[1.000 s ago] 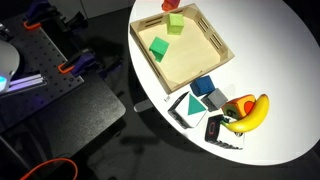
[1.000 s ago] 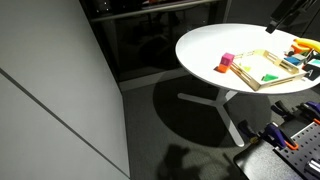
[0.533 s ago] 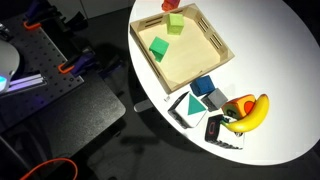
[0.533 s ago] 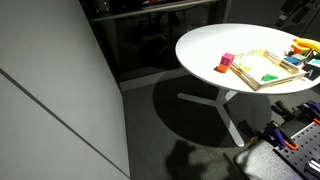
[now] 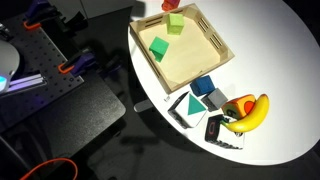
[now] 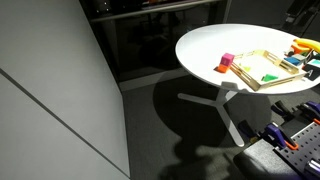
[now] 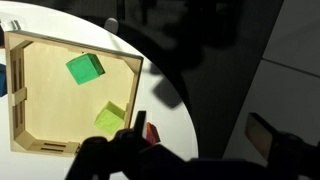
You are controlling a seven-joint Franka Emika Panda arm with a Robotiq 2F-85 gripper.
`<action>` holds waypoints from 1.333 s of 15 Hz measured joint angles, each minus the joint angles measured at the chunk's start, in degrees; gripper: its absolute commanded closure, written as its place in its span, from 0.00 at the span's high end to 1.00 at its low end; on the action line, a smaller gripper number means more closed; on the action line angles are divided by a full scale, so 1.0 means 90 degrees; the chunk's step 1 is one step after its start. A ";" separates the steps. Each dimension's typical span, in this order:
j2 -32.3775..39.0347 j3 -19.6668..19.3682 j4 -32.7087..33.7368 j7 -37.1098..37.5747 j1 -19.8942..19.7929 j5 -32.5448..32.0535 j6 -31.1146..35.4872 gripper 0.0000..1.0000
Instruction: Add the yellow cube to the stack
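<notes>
The yellow cube (image 5: 175, 25), lime-coloured, lies in the far part of a wooden tray (image 5: 222, 44); in the wrist view (image 7: 110, 119) it sits by the tray's near wall. The stack is a pink cube and a red-orange cube (image 5: 170, 4) on the table just outside the tray, and it also shows in an exterior view (image 6: 226, 62). In the wrist view the red cube (image 7: 151, 133) is partly hidden behind a finger. My gripper (image 7: 200, 135) is open and empty, high above the table edge beside the red cube.
A darker green cube (image 5: 159, 48) also lies in the tray. Past the tray are a blue block (image 5: 203, 87), a grey block (image 5: 213, 99), a banana (image 5: 250, 112) and black-and-white patterned cubes. The white round table (image 5: 270, 40) drops off to dark floor nearby.
In an exterior view the arm at the top right has moved further right, almost out of frame. The cubes have not moved.
</notes>
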 measured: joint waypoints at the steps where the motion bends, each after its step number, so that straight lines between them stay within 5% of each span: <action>1: 0.0157 -0.0034 0.0066 -0.0036 -0.0059 0.0000 0.0000 1.00; 11: 0.1890 -0.0169 0.0700 -0.0578 -0.0533 0.0000 0.0576 1.00; 20: 0.3069 -0.0236 0.1341 -0.2134 -0.0920 -0.0276 0.0661 1.00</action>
